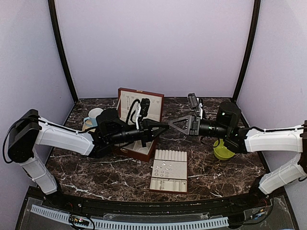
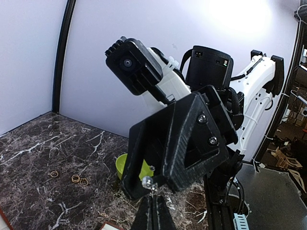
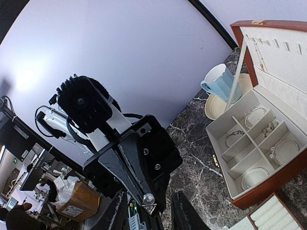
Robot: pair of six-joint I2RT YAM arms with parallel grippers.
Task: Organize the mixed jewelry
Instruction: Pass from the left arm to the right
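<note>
A dark marble table [image 1: 96,177] holds everything. The left arm [image 1: 62,136] and the right arm [image 1: 273,141] reach in from the sides and meet tip to tip above the middle. Under the left arm is a brown box [image 3: 268,184], lid up, with silver chains [image 3: 283,148] in its little rooms. In front of it lies a cream tray [image 1: 169,184] with tiny silver bits [image 1: 163,166] on it. A blue mug [image 1: 92,117] sits on the left and a green bowl [image 1: 223,151] on the right. The left gripper [image 1: 166,125] is squeezed tight on a tiny silver stud [image 3: 148,198], up in the air. The right gripper [image 1: 171,124] has its fingers [image 3: 184,213] apart, one on each side of the stud. Three small rings [image 2: 75,178] lie on the table not far from the bowl.
</note>
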